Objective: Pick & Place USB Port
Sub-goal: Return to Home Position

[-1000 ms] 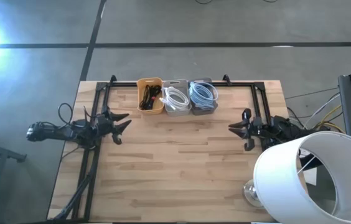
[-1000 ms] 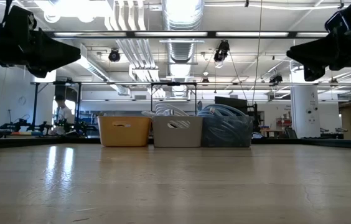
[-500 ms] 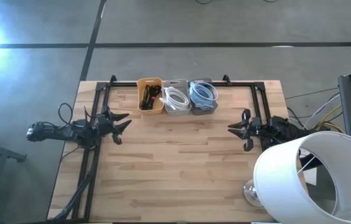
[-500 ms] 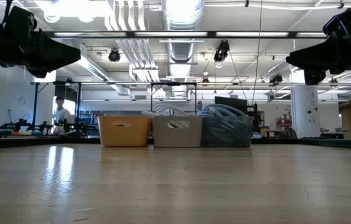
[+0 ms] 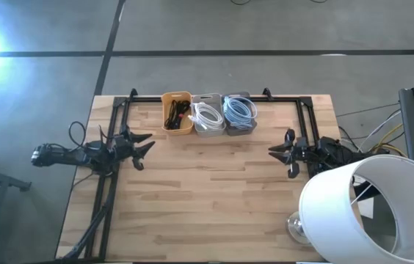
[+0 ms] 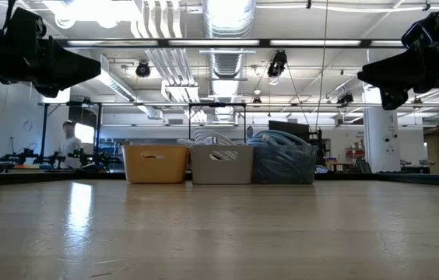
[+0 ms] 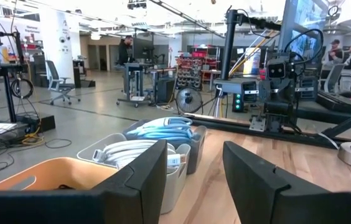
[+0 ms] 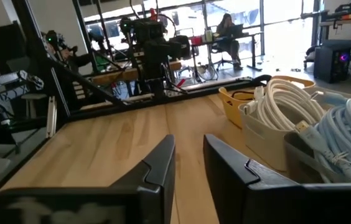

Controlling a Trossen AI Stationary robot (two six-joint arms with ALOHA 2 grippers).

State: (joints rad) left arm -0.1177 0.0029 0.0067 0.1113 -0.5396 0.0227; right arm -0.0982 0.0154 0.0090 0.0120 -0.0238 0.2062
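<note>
Three small bins stand side by side at the table's far edge. The orange bin (image 5: 177,112) holds black cables, the white bin (image 5: 208,115) coiled white cables, and the dark grey bin (image 5: 240,113) coiled blue cables. A plug end shows on the white coil (image 7: 173,160). My left gripper (image 5: 146,144) hovers open above the table's left side, pointing toward the bins (image 7: 194,180). My right gripper (image 5: 280,152) hovers open above the right side, pointing left (image 8: 189,168). Both are well off the tabletop (image 6: 87,70) (image 6: 367,74) and touch nothing.
A black frame runs along the table's left, far and right sides (image 5: 115,125). A large white lampshade (image 5: 372,209) and its shiny metal base cover the near right corner. Bare wood (image 5: 207,183) lies between the arms. A person walks in the room behind (image 6: 68,140).
My right gripper has dipped slightly in the low view. The bins and cables have stayed where they were.
</note>
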